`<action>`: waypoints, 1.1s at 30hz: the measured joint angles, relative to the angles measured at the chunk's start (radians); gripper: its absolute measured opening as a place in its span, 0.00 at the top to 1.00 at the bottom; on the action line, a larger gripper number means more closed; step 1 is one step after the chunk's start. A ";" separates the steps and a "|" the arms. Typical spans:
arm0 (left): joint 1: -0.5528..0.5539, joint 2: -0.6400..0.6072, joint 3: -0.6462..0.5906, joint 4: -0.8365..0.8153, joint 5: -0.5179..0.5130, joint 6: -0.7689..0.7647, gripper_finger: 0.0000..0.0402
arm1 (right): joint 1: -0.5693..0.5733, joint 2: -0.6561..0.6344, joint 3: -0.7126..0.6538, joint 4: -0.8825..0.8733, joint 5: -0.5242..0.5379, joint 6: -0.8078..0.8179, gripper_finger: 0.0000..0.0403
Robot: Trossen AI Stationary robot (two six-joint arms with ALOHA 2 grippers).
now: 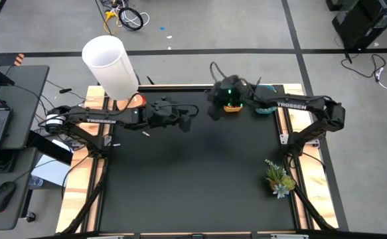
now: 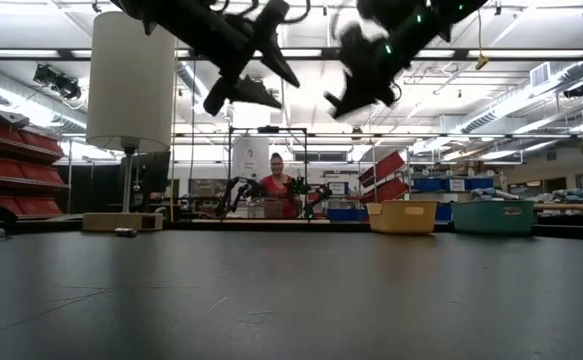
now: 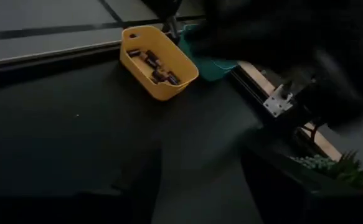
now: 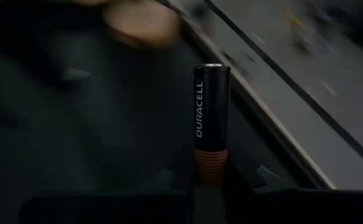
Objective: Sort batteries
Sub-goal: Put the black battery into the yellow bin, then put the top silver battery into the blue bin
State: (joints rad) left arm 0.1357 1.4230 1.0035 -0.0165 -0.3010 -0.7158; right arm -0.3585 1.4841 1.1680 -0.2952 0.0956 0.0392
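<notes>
Here right gripper (image 4: 209, 180) pinching upright black-and-copper Duracell battery (image 4: 210, 118); left gripper (image 2: 256, 75) spread, empty.

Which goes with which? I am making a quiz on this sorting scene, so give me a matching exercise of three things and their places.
Things:
1. Duracell battery
2. yellow tray
3. small plant

Places:
A. near the table's right edge
B. gripped by the right gripper
C. at the table's far edge, with batteries inside

Pairs: 1-B, 2-C, 3-A
</notes>
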 joint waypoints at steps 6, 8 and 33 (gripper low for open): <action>-0.062 -0.019 0.034 -0.069 -0.030 0.002 0.50 | -0.200 0.017 0.005 -0.363 0.125 0.095 0.87; -0.081 -0.019 0.059 -0.145 -0.055 0.002 0.52 | -0.262 0.034 -0.001 -0.443 0.124 0.094 0.87; -0.026 -0.010 0.249 -0.998 -0.009 0.094 0.54 | -0.238 0.014 -0.022 -0.356 -0.075 0.043 0.63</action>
State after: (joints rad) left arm 0.1101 1.4130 1.2530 -1.0146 -0.3104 -0.6221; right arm -0.5961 1.4979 1.1458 -0.6515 0.0209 0.0826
